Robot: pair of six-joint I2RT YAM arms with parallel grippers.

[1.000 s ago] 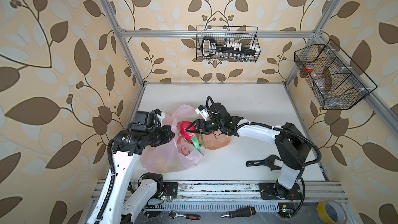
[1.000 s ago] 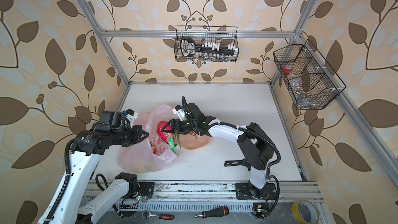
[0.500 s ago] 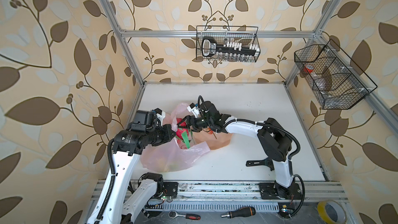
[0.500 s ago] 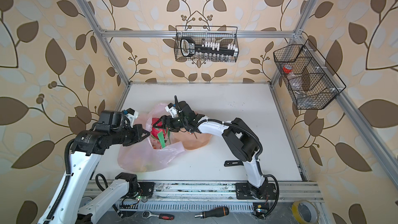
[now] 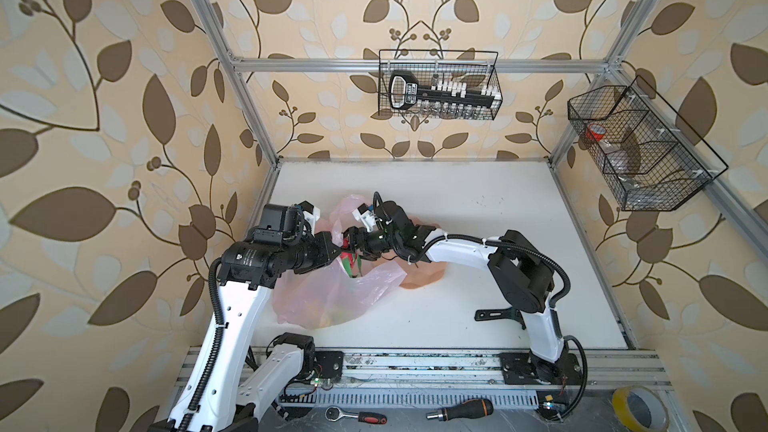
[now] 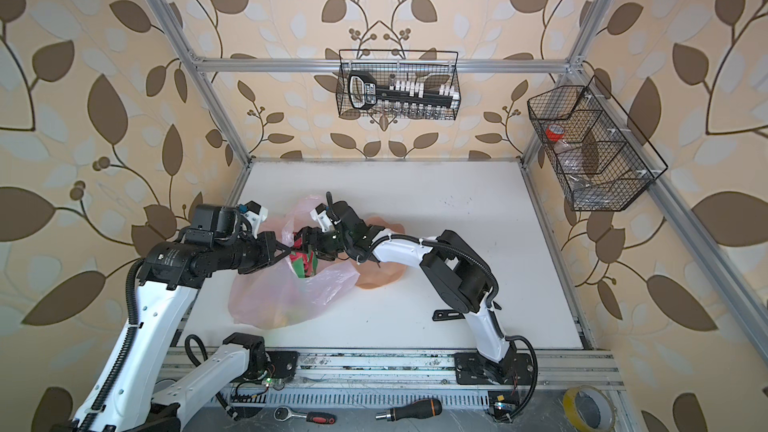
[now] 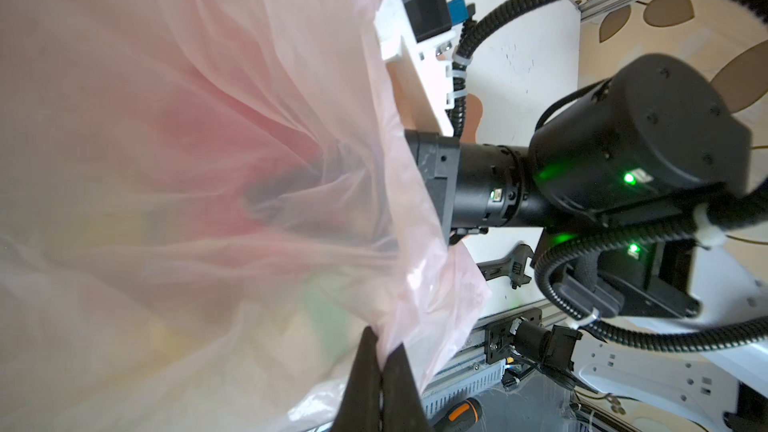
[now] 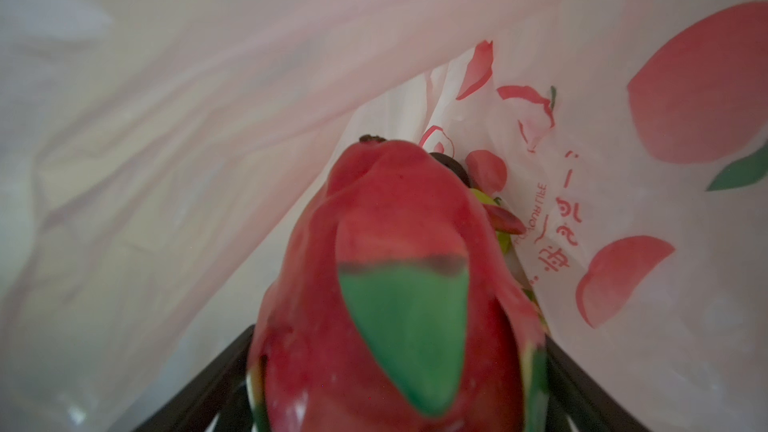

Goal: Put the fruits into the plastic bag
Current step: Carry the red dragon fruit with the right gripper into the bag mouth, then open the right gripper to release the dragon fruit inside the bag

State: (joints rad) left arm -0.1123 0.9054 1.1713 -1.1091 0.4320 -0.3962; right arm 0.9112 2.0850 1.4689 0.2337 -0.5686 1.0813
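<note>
The pale pink plastic bag (image 5: 332,297) (image 6: 282,297) lies at the left of the white table, with blurred fruits showing through its lower part. My left gripper (image 5: 338,249) (image 6: 289,251) is shut on the bag's rim, pinched between its fingertips (image 7: 382,351), and holds the mouth up. My right gripper (image 5: 351,243) (image 6: 307,238) holds the pink-red dragon fruit (image 5: 351,263) (image 6: 305,261) at the bag's mouth. In the right wrist view the dragon fruit (image 8: 395,284) fills the jaws inside the bag (image 8: 166,118); a dark purple ball (image 8: 451,166) peeks out behind it.
The peach-pink bowl (image 5: 424,278) (image 6: 382,278) sits under my right forearm, beside the bag. A black wrench (image 5: 498,314) lies near the right arm's base. A screwdriver (image 5: 461,411), a ratchet (image 5: 357,414) and a tape roll (image 5: 636,407) lie below the front rail.
My right gripper has carried the dragon fruit leftward from the bag's mouth further into the bag. The left gripper has stayed put, holding the rim.
</note>
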